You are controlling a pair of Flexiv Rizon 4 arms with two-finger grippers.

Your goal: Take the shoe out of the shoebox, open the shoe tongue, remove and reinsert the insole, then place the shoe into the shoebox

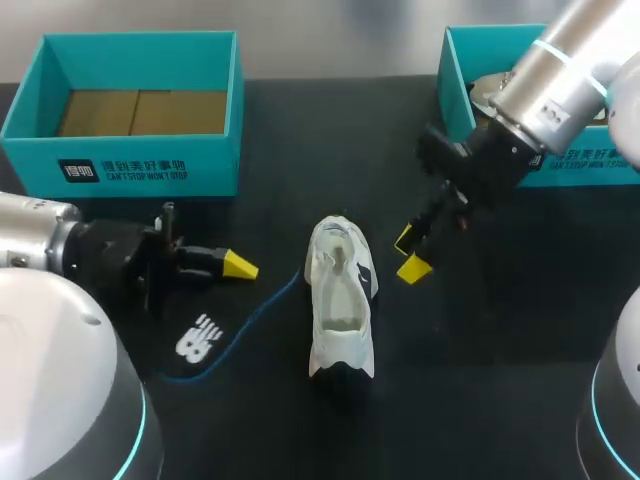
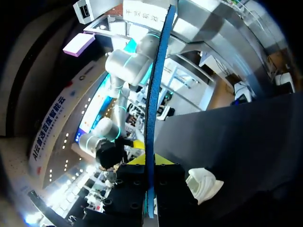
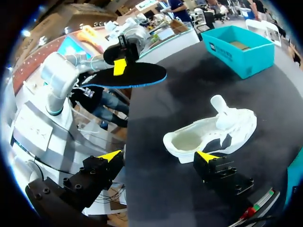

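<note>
The left gripper (image 1: 236, 265) is clamping the black insole (image 1: 197, 337) by its edge, while the right gripper (image 1: 408, 254) is hanging spread apart just beside the white shoe (image 1: 340, 300), which is sitting mid-table (image 1: 500, 380).

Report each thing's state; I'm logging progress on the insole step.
Shoe: on table, upright, insole out.
Insole: out of shoe, held aloft.
Left gripper: shut on insole.
Right gripper: fingers open, empty.
Left shoebox: open, empty.
Right shoebox: open.
</note>
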